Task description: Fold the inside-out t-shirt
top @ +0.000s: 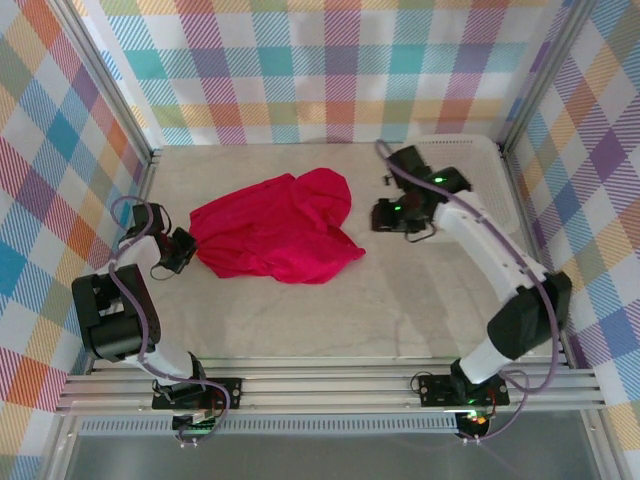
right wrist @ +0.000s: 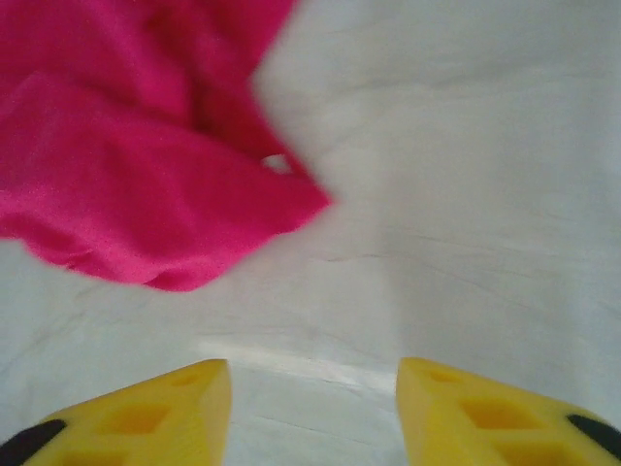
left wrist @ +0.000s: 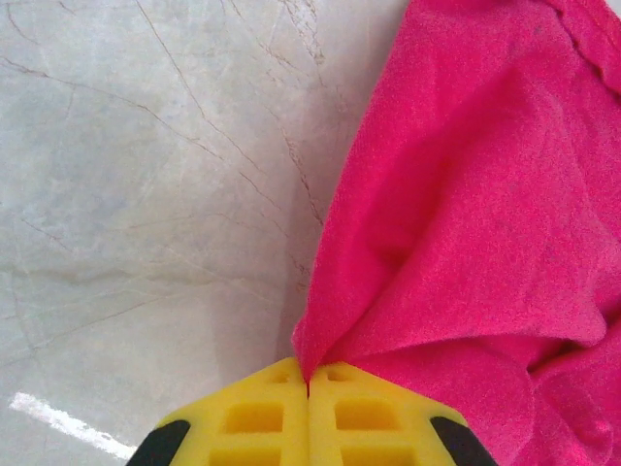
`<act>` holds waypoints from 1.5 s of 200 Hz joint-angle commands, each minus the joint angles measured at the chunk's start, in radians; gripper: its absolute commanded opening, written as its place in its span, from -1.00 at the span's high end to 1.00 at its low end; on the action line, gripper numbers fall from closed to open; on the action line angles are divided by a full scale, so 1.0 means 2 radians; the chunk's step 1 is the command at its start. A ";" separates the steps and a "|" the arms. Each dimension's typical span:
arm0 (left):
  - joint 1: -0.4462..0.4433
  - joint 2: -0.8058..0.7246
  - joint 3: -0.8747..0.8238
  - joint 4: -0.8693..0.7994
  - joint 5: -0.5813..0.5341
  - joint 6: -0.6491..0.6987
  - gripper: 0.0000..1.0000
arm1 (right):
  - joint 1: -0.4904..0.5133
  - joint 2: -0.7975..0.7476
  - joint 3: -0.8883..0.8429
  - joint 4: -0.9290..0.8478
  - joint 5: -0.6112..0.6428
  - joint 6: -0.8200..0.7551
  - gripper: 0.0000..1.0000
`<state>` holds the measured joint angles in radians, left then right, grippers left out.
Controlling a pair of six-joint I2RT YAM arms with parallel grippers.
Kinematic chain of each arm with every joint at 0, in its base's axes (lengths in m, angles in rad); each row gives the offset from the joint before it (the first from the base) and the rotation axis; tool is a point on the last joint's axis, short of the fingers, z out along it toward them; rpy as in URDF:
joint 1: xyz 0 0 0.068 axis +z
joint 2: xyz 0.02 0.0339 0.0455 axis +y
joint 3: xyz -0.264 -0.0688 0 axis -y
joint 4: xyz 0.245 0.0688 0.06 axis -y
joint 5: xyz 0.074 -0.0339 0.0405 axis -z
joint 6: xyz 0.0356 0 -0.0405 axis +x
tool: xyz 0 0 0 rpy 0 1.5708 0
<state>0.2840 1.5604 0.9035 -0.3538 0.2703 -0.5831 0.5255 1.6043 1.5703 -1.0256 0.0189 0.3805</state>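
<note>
Where the shirt lies, top view: the inside-out t-shirt [top: 275, 228] is a crumpled heap left of centre on the table [top: 300, 330]; no hem or sleeve is laid flat, so I judge no fold has been made yet.
Left gripper, top view: the left gripper [top: 183, 250] sits at the shirt's left edge, touching the cloth.
Right gripper, top view: the right gripper [top: 385, 215] is off the shirt's right side, near it but apart.
Risk, top view: with one side held and the other free, a pull from the left would likely drag the whole heap instead of spreading it.
Left wrist, grip: the left gripper [left wrist: 309, 374] has its jaws clenched together on a small pinch of the t-shirt [left wrist: 466, 214], with bare table [left wrist: 146, 175] to the left.
Left wrist, risk: the pinch is thin and right at the tips, so a sharp tug could slip it out. Whether one layer or several are caught cannot be told.
Right wrist, grip: the right gripper [right wrist: 312, 388] has its jaws spread with nothing between them but table [right wrist: 466, 194].
Right wrist, shirt: a pointed corner of the t-shirt [right wrist: 126, 175] lies ahead and to the left, apart from the jaws; the picture is soft.
Right wrist, risk: closing straight ahead would catch nothing. Reaching into the bunched part could take several layers and lock the tangle into the fold.
</note>
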 commanded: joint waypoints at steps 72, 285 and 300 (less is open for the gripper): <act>-0.021 -0.041 -0.032 0.003 0.001 -0.004 1.00 | 0.178 0.299 0.205 0.150 -0.062 -0.032 -0.24; -0.016 -0.121 -0.103 0.001 0.017 -0.011 1.00 | 0.014 -0.104 -0.403 0.306 0.019 0.154 0.58; -0.022 -0.140 -0.115 -0.001 0.011 -0.013 1.00 | 0.012 -0.102 -0.401 0.294 0.037 0.168 0.27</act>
<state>0.2550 1.3521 0.7086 -0.3611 0.3023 -0.5903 0.5587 1.4033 0.7620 -0.4480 0.0170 0.5911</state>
